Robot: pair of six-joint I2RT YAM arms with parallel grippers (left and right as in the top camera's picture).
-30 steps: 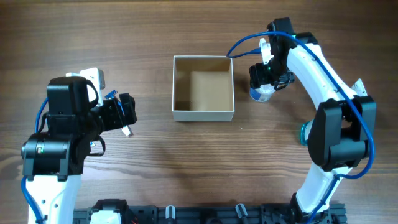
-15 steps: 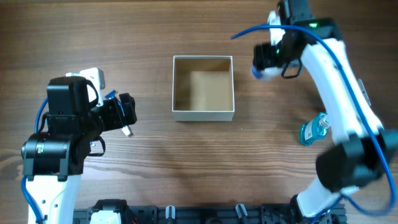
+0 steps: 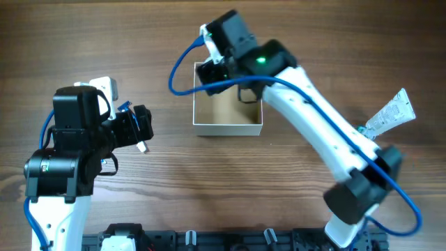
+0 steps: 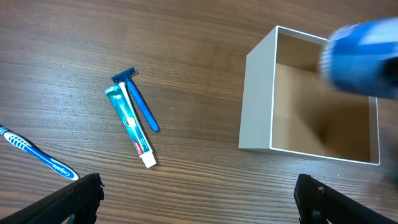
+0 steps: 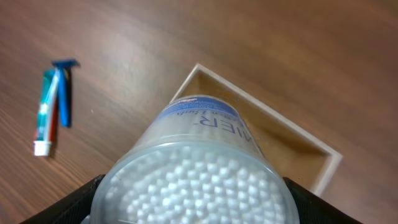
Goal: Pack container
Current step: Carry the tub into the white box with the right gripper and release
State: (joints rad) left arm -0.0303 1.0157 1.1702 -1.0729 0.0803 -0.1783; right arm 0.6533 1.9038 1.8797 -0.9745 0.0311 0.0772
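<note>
The container [image 3: 227, 128] is a square white-walled box with a tan inside at mid table; it also shows in the left wrist view [image 4: 258, 99] and the right wrist view [image 5: 323, 167]. My right gripper [image 3: 209, 72] hangs over the box's far left corner. It is shut on a clear round jar of cotton swabs [image 5: 199, 155] with a blue label, its fingers on either side [image 5: 193, 200]. The jar shows as a blue blur [image 4: 364, 56] above the box. My left gripper [image 3: 143, 125], open and empty [image 4: 199, 202], is left of the box.
A teal toothpaste tube [image 4: 130, 124] and a blue razor [image 4: 140, 102] lie side by side left of the box, also in the right wrist view [image 5: 45, 118]. A blue toothbrush [image 4: 34, 152] lies further left. A silvery sachet [image 3: 390, 115] lies at the far right.
My right arm has swung left from beside the box's right side to above its far left corner, carrying the jar. The left arm has not moved.
</note>
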